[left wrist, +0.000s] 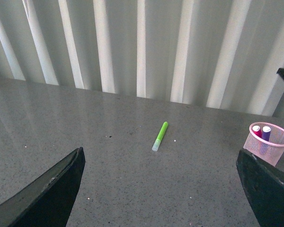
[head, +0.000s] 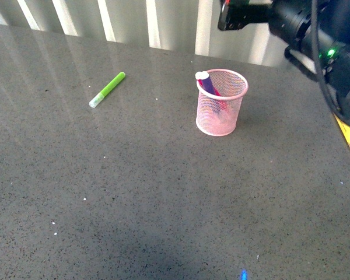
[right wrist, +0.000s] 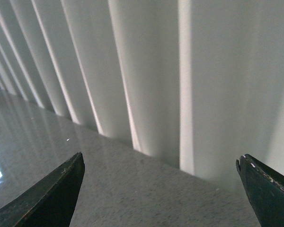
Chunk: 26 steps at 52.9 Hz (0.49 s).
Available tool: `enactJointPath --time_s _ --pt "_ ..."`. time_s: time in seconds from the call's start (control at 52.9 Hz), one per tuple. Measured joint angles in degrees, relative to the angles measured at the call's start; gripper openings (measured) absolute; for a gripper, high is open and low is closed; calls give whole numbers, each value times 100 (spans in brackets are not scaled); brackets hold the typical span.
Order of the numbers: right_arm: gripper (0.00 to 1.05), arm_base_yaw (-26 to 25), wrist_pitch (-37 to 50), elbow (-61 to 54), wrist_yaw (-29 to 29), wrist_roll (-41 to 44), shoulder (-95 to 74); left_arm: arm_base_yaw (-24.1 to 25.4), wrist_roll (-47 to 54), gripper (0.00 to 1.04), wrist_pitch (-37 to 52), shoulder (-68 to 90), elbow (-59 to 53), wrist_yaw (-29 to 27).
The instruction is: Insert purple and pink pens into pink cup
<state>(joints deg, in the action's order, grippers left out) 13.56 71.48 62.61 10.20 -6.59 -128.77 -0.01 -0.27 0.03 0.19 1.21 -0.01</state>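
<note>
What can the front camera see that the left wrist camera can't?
Only the front view shows the yellow marker at the table's right edge and the right arm above it. Only the left wrist view shows the left gripper, open and empty. Both show the green marker, and the pink cup holding the purple pen and the pink pen.

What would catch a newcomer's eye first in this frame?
The pink cup stands upright right of center on the grey table, with the purple pen and pink pen already standing inside it. A lime green marker lies alone to its left. Both pincers, left and right, are open and empty.
</note>
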Motion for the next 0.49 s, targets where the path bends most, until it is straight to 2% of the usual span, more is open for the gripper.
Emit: enactJointPath --time_s 0.095,0.284,0.492 --pt "98 -138 -122 -341 -254 175 584 0 0 98 0 0 0 0" --pt "98 -632 -308 -1333 -345 455 1932 0 0 98 0 0 0 0" --pt "98 -1681 -1080 -2649 -105 562 3646 0 0 98 0 0 0 2"
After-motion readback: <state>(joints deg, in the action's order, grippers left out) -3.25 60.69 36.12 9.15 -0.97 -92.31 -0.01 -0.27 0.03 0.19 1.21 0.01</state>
